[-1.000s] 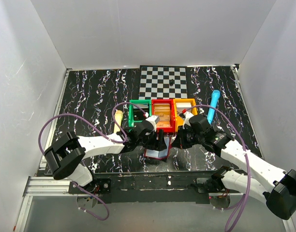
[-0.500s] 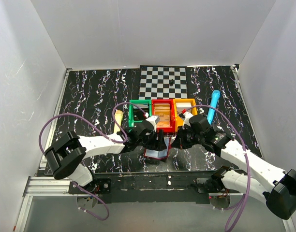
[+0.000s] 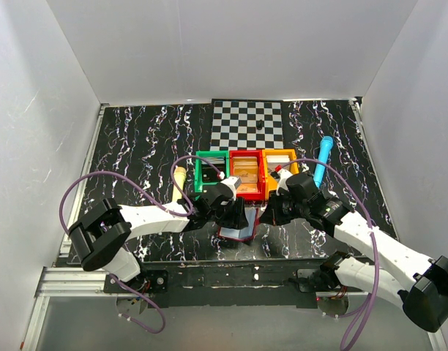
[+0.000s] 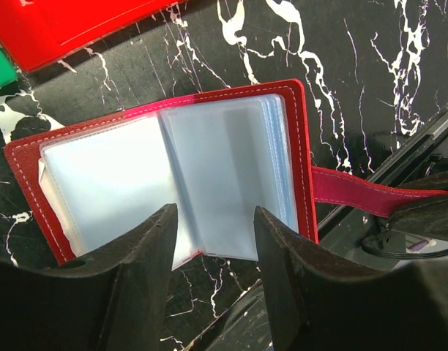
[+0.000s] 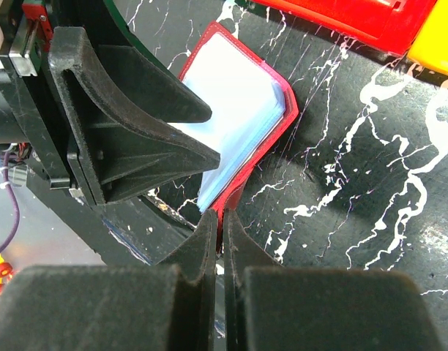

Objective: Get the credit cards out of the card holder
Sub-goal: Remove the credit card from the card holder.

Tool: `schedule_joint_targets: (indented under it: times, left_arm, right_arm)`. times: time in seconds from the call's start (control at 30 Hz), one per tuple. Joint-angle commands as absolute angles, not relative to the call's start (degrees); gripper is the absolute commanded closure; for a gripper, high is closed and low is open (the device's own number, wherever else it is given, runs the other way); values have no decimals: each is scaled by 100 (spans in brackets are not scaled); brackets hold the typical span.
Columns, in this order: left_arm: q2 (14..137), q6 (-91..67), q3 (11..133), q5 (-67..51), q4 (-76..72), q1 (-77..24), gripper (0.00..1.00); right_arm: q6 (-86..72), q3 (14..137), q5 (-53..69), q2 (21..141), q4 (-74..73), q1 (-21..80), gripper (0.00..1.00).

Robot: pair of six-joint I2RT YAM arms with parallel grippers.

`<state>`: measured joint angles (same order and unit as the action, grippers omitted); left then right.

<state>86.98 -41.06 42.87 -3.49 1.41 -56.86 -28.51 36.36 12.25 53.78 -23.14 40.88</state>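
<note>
The card holder (image 4: 209, 161) lies open on the black marbled table near its front edge, red border around pale blue-grey plastic sleeves; it also shows between the two arms (image 3: 237, 231). My left gripper (image 4: 214, 216) hovers open over the sleeves' near edge, one finger on each side of the middle leaf, touching nothing I can see. My right gripper (image 5: 219, 216) is shut on the card holder's red strap (image 4: 370, 197) at its right side. No credit cards can be made out in the sleeves.
Green (image 3: 208, 170), red (image 3: 246, 172) and orange (image 3: 280, 162) bins stand in a row just behind the card holder. A checkered mat (image 3: 247, 123) lies further back. A blue tube (image 3: 323, 157) lies to the right and a cream object (image 3: 179, 175) to the left.
My left gripper's fingers have drawn closer together over the sleeves. The right gripper and the card holder have stayed in place.
</note>
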Motion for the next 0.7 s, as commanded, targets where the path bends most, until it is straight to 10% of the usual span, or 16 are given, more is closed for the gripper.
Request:
schedule_joint_targets:
  times: [0.0, 0.2, 0.67]
  left_arm:
    - [8675, -4043, 4439, -255, 185, -5722, 54]
    - [8253, -4043, 4262, -167, -150, -5722, 37]
    - [8552, -3955, 4447, -387, -97, -5748, 43]
  right_arm:
    - [-2813, 3946, 1301, 5361, -2311, 4078, 99]
    - [-2813, 3964, 1318, 5388, -2312, 4078, 99]
    - [-2777, 4008, 1353, 5449, -2320, 4078, 99]
